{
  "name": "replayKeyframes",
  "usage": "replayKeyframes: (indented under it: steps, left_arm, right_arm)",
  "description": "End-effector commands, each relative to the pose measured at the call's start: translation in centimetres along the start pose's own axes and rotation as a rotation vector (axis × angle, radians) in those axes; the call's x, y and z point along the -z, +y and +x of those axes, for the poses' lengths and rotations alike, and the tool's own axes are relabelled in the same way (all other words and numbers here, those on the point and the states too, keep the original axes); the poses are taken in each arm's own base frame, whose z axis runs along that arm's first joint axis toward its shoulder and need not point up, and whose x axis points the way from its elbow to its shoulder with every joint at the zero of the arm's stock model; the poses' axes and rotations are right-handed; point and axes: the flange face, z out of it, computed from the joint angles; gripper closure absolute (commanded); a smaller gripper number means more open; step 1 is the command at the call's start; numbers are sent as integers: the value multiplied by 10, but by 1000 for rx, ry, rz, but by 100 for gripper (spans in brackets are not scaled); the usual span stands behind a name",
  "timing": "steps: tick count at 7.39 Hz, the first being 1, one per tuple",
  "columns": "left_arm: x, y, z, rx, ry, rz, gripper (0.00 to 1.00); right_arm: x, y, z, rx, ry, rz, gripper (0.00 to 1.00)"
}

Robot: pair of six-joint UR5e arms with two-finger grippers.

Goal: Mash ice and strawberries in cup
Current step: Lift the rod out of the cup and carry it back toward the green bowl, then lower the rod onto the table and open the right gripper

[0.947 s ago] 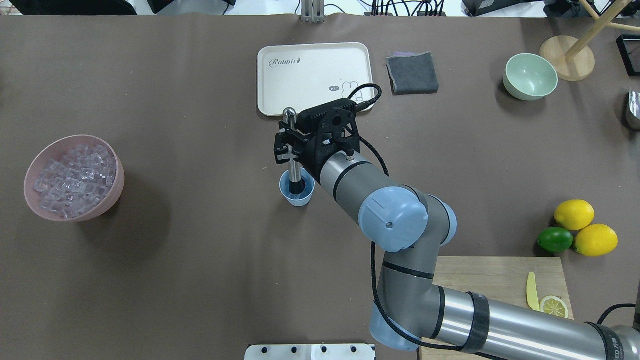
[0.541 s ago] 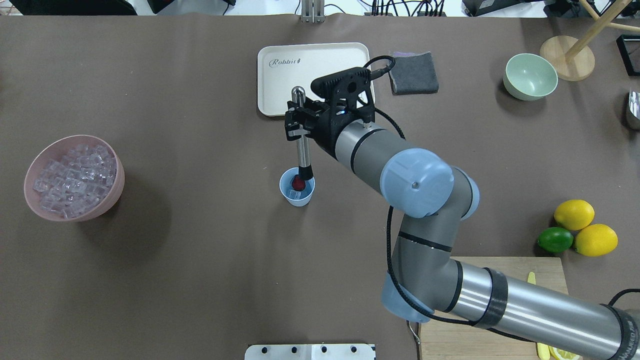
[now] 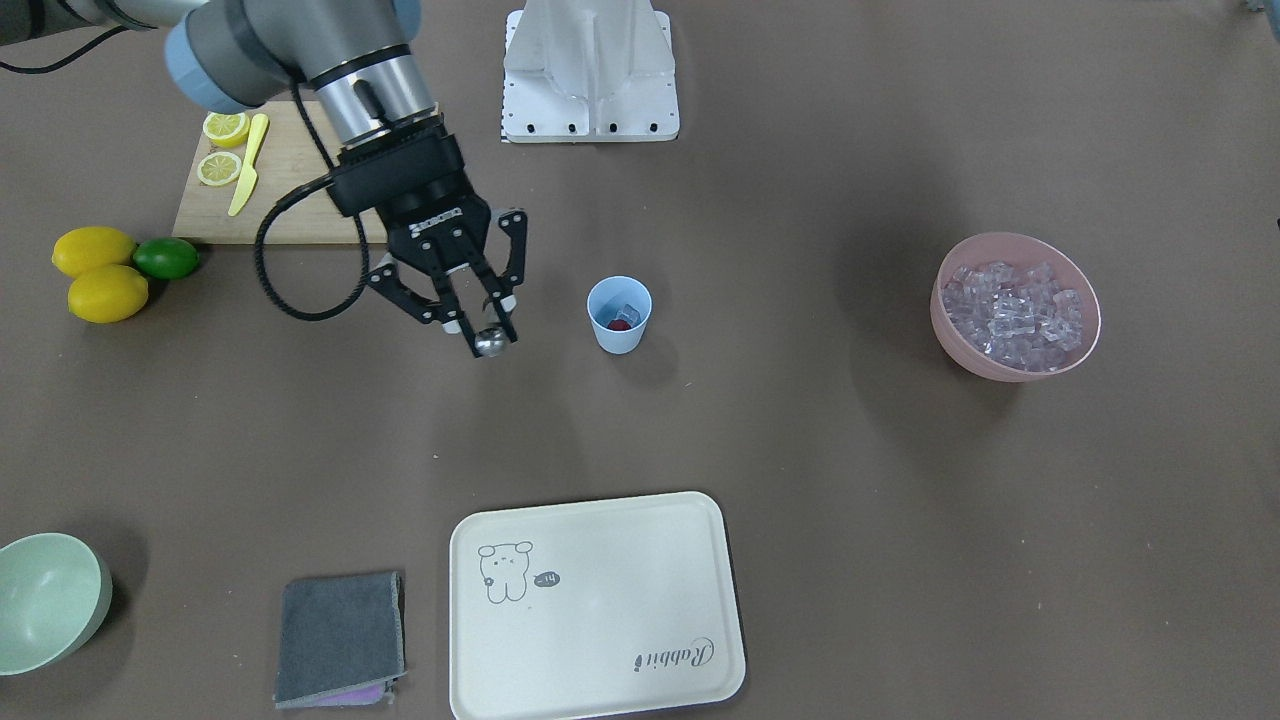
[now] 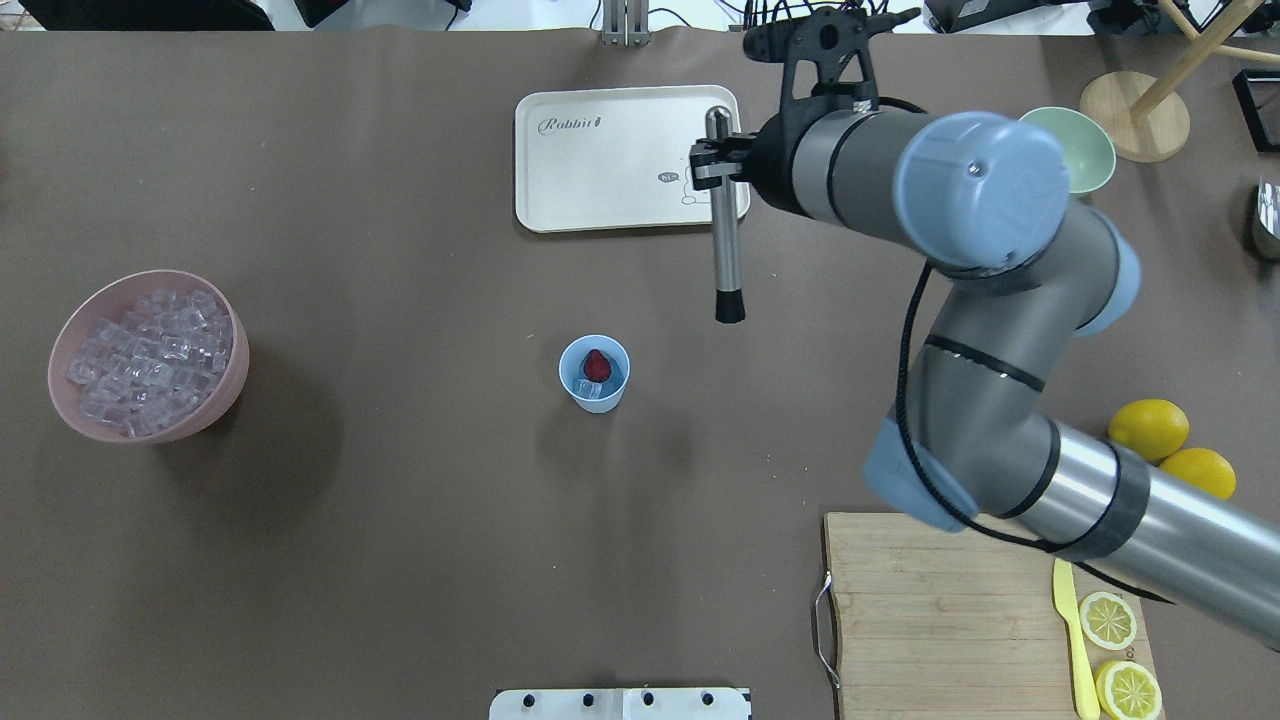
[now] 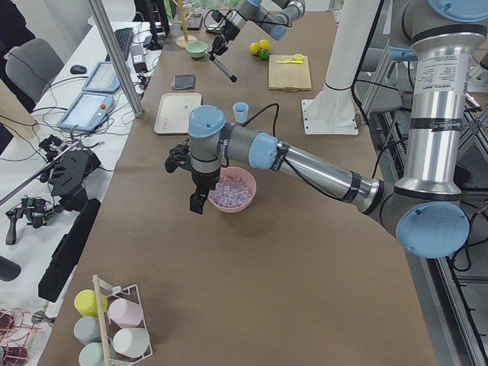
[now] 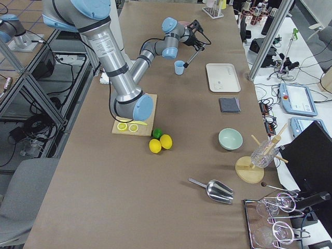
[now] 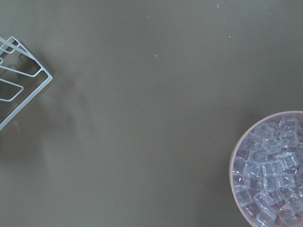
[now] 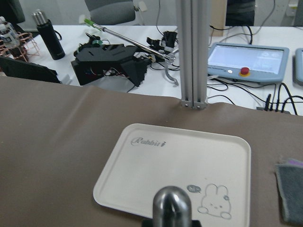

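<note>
Rising clear of the cup (image 4: 600, 404), the right gripper (image 4: 716, 165) is carrying the metal muddler (image 4: 723, 235) away. Half a second ago its black tip was sitting inside the cup on the strawberry (image 4: 597, 365). Now it is hanging in the air to the right of the cup and farther from the robot, by the cream tray's (image 4: 600, 180) right edge. The jaws are pinching the muddler just below its rounded top. Its long axis is slanting about halfway between upright and level in the side views, with the rounded end up and the black end pointing down at the table. The cup has not shifted: it is standing mouth up, mid-table, holding the strawberry and a few cubes of ice (image 3: 622, 311). The left gripper (image 5: 196, 203) is hovering beside the pink bowl (image 3: 1010, 371) of cubes, and I cannot tell how its jaws stand.
</note>
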Motion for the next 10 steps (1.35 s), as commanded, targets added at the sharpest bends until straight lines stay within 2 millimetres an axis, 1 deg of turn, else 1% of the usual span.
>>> replayKeyframes:
  steps: [1, 2, 3, 4, 5, 6, 7, 8, 10]
  left_arm:
    - [0, 6, -4, 12, -1, -4, 3]
    - [2, 9, -5, 15, -2, -1, 3]
    - [8, 11, -9, 23, -6, 9, 3]
    - [7, 11, -12, 28, -7, 8, 3]
    - [9, 11, -10, 25, -6, 11, 3]
    - [9, 14, -11, 28, -6, 10, 3]
    - [10, 15, -11, 27, -7, 13, 3]
    - [12, 15, -9, 27, -6, 17, 3]
    - [16, 15, -10, 28, -8, 25, 3]
  right_arm:
    - [4, -5, 115, -118, 80, -240, 100]
    - [0, 8, 148, -159, 99, -345, 100]
    - [-10, 29, 184, -207, 129, -431, 100]
    - [-27, 46, 213, -235, 152, -505, 100]
    - [-38, 59, 249, -233, 197, -541, 100]
    - [-50, 62, 296, -329, 216, -630, 100]
    - [-60, 70, 338, -343, 203, -695, 100]
    - [-70, 82, 356, -328, 211, -733, 100]
    - [-89, 99, 375, -369, 226, -791, 100]
